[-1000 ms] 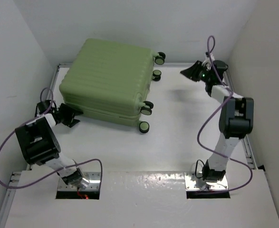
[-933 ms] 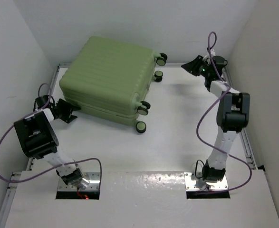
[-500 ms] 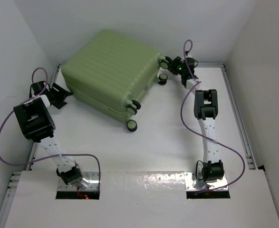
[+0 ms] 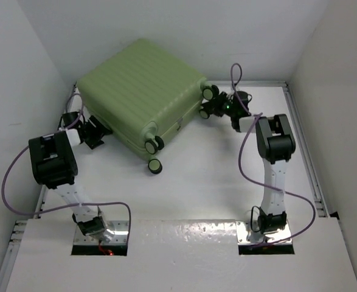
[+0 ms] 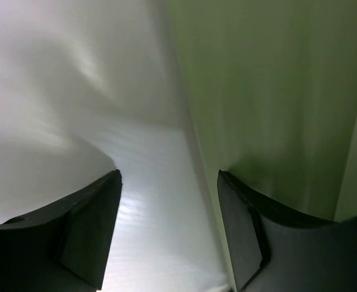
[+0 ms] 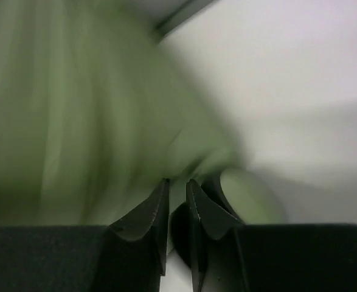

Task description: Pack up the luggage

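The closed luggage [image 4: 142, 85] lies flat at the desk's [image 4: 227, 182] far left. The spread left hand [image 4: 96, 131] flanks its near-left side. The right hand [image 4: 214, 108], nearly pressed together and seemingly empty, meets the wheels [image 4: 210, 92].

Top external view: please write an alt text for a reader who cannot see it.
A closed pale green suitcase lies flat, turned at an angle, at the far left of a white table. The left gripper is at its near-left side, and the right gripper is by the wheels at its right end.
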`<state>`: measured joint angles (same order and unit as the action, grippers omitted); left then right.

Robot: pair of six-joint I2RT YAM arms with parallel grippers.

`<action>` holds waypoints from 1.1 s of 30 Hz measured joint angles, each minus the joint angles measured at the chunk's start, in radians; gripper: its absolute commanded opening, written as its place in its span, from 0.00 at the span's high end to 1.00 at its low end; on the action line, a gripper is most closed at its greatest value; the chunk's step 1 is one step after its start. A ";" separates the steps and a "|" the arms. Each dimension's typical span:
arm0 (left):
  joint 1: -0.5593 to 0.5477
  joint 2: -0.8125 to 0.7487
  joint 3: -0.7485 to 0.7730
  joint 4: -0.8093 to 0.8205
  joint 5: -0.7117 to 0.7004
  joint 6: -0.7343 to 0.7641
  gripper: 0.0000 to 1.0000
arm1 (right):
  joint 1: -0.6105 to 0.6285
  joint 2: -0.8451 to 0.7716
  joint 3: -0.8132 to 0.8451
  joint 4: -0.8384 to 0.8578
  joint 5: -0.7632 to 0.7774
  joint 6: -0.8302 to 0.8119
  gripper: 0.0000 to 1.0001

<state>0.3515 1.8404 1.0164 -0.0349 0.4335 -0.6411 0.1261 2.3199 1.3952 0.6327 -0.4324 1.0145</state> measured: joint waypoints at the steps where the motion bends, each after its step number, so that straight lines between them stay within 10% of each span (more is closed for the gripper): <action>1: -0.019 -0.013 -0.016 0.005 -0.018 0.009 0.29 | 0.004 -0.058 -0.081 0.017 -0.034 0.009 0.82; 10: -0.223 -0.306 -0.353 0.058 0.011 -0.045 0.27 | 0.002 -0.412 -0.543 -0.113 -0.208 -0.108 0.71; 19: -0.143 -0.614 -0.387 -0.008 0.034 0.019 0.26 | -0.193 -0.939 -0.785 -0.198 -0.222 -0.481 0.40; 33: -0.035 -0.650 -0.323 -0.213 0.102 0.195 0.26 | 0.143 -0.605 -0.634 -0.019 -0.245 -0.840 0.51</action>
<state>0.3161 1.1900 0.6933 -0.2478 0.5354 -0.4465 0.2695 1.7145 0.7612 0.6140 -0.6777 0.1741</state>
